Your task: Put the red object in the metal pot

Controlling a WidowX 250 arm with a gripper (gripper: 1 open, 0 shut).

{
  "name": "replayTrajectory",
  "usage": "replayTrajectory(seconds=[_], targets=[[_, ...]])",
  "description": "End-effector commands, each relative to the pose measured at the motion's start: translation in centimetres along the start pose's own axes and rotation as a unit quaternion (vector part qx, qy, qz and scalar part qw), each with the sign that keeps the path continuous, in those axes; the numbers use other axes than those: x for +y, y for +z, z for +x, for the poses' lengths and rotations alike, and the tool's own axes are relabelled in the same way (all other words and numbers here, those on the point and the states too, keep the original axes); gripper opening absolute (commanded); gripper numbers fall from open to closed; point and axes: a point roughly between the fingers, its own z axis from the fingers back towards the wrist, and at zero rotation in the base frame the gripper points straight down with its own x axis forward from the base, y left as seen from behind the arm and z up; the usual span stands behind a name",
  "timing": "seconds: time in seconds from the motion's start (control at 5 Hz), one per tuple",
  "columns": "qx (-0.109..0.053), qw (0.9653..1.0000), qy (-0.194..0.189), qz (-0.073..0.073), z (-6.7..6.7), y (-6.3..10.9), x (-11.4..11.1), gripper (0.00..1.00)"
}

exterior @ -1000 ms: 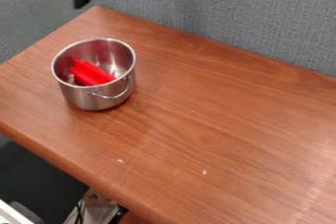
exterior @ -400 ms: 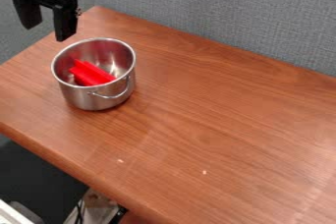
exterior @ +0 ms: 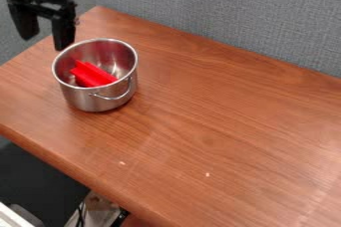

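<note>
The red object [exterior: 91, 74] lies inside the metal pot [exterior: 96, 92], slanting across its bottom. The pot stands on the left part of the wooden table [exterior: 213, 112]. My black gripper [exterior: 42, 30] hangs above the table's far left corner, up and to the left of the pot. Its two fingers point down, stand apart and hold nothing.
A grey textured wall [exterior: 240, 12] runs behind the table. The table's front edge cuts diagonally from the left to the bottom right, with dark floor and some gear [exterior: 94, 213] below it.
The gripper has come down from the top edge and shifted left. It stayed open. The pot and the red object have not moved.
</note>
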Motion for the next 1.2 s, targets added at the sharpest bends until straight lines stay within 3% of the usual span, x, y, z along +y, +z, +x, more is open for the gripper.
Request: replayTrajectory(seconds=[0.0,0.2,0.4,0.6,1.0], targets=[[-0.004,1.0000,-0.003,0.003,0.2,0.9,-1.2,1.00],[0.005,0.9999,-0.008,0.004,0.0,1.2,-2.0,1.00],[-0.013,0.9982,-0.053,0.024,-0.3,-0.3,-3.2,1.00],[-0.041,0.9948,-0.084,0.041,-0.7,-0.3,-4.1,1.00],[-0.068,0.9931,-0.082,0.049,1.6,0.8,-3.5,1.00]])
